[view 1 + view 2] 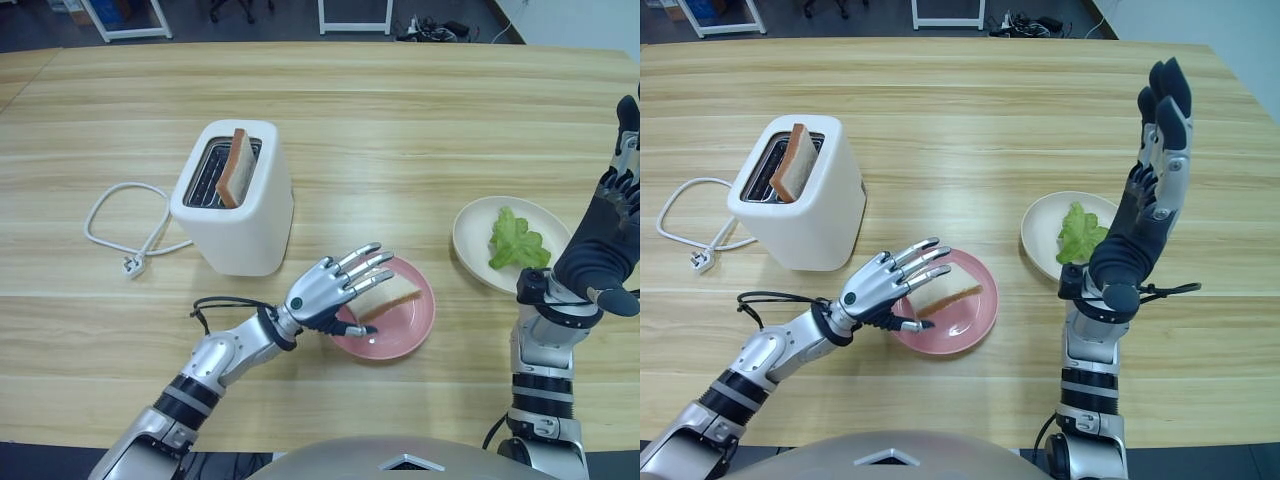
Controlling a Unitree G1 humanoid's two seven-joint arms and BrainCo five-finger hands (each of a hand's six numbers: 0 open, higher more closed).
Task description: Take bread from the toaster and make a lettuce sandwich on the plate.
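Observation:
A white toaster (235, 200) stands at the left of the table with one slice of bread (235, 166) sticking up from a slot. A pink plate (408, 330) lies in front of me with another slice of bread (390, 297) on it. My left hand (335, 286) hovers over the plate's left rim, fingers spread open, holding nothing. A lettuce leaf (1080, 233) rests on a cream plate (1044, 225) at the right. My right hand (1152, 180) is raised upright beside the cream plate, fingers straight and open.
The toaster's white cord and plug (125, 225) loop on the table to its left. Bare wooden tabletop stretches behind the toaster and plates. Chair and table legs stand on the floor beyond the far edge.

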